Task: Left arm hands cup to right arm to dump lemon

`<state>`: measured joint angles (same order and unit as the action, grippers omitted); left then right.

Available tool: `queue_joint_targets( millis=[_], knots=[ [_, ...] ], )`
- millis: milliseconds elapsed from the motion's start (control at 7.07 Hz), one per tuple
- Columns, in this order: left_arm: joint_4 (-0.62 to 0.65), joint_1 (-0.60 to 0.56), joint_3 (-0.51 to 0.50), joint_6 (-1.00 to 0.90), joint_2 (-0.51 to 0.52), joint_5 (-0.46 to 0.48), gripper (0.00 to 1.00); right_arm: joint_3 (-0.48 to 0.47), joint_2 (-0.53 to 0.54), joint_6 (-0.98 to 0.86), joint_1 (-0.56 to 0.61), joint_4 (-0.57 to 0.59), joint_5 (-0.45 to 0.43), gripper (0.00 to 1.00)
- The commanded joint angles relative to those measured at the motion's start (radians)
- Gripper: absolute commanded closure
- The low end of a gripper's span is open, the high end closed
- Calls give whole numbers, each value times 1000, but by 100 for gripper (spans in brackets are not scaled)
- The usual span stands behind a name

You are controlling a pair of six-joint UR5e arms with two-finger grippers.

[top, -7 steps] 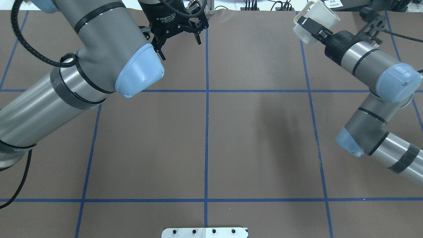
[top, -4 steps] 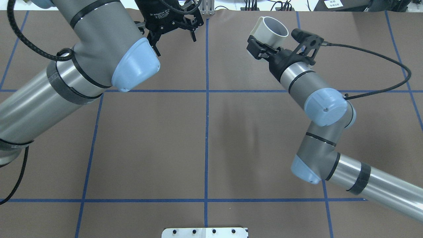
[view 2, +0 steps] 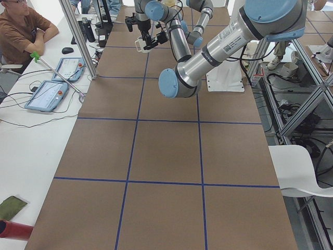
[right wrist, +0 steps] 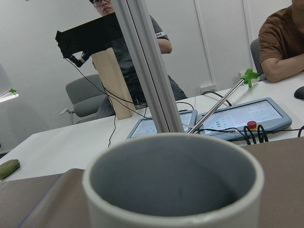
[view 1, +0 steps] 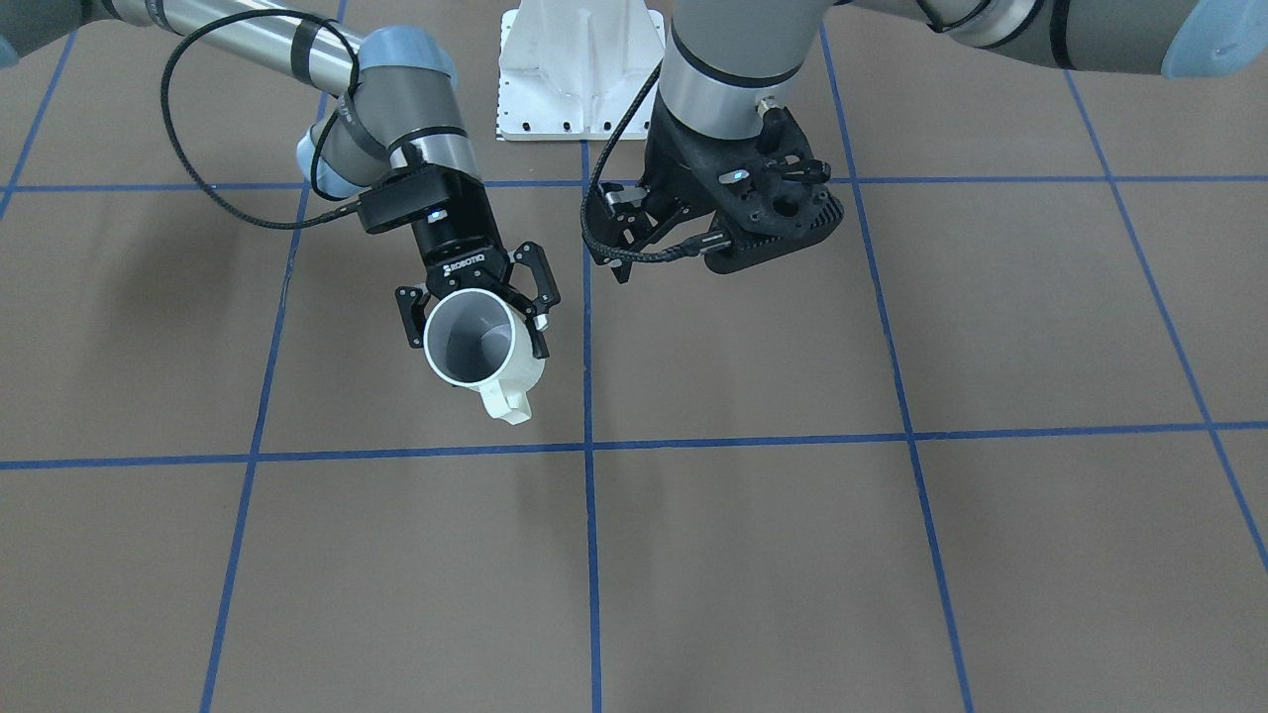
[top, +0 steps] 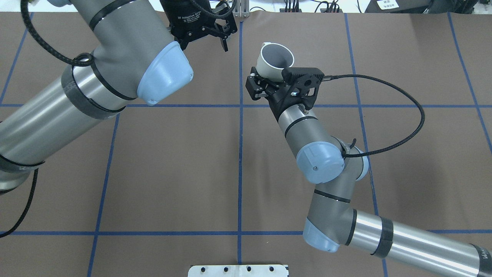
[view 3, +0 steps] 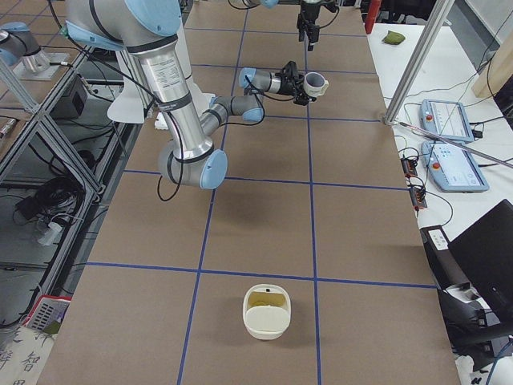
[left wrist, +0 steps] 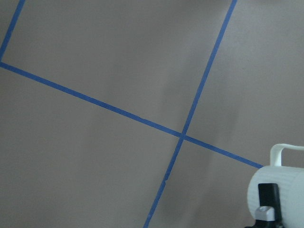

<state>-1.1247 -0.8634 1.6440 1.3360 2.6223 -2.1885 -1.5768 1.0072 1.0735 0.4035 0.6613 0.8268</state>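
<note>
Two arms show in the front-facing view over the brown table [view 1: 892, 555]. The right arm [view 1: 406, 99] (on this view's left) carries the cup [view 1: 466, 342] in the right end effector [view 1: 475, 335]. Its fingers [view 1: 408, 319] are closed on the white wall from both sides. The cup's mouth tilts toward the camera, its handle points away from the robot, and its grey inside shows. The left arm [view 1: 733, 69] hangs near it, apart, ending in a black perforated housing [view 1: 763, 213].

Overhead, the left end effector [top: 203, 42] has its fingers spread wide with nothing between them. It is near the table's far edge, beside a blue tape line [top: 240, 161]. The cup is to its right, gripped low on the wall.

From the left end, the cup is small and far, held off the table. A person [view 2: 21, 31] sits at the side desk.

From the right end, the cup hangs over the table's far half. Well apart from it, near the camera, a white container [view 3: 266, 321] stands on the table with the yellow-green lemon [view 3: 267, 299] inside.

At the left wrist, crossing tape lines fill the view. The cup is in the bottom right corner, with one black finger against its wall.

At the right wrist, the cup's rim and grey inside fill the lower half. Beyond it are a metal post [right wrist: 142, 61] and two tablets [right wrist: 237, 116].
</note>
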Motion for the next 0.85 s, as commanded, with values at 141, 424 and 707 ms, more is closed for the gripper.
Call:
queue_joint_targets(
  millis=[141, 424, 707],
  knots=[
    [25, 0, -111, 2, 77, -2, 3, 21, -35, -110, -75, 47, -121, 55],
    [22, 4, -135, 0, 90, -5, 6, 27, -68, -219, -89, 60, -117, 54],
    [17, 30, -133, 2, 88, -5, 12, 31, -91, -256, -89, 99, -104, 49]
  ],
)
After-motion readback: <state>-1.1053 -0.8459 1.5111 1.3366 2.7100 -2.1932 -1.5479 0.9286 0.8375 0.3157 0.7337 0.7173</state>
